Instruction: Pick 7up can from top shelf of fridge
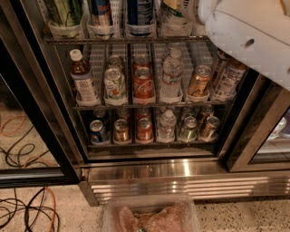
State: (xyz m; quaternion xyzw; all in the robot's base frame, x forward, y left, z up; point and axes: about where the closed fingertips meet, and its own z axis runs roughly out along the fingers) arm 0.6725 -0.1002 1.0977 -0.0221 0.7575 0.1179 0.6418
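Because the white arm point(247, 38) blocks the upper right of the fridge point(181, 174), the hand is out of sight beyond it, its state impossible to tell. What seems the 7up can point(174, 13) stands on the middle shelf, second from the left. Reaching blind could topple it or seize the red can beside it.

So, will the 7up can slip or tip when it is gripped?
The 7up can looks smooth and round, so it may slip. Its cup holder probably keeps it from tipping until lifted. The gripper is out of view; only the arm shows, upper right.
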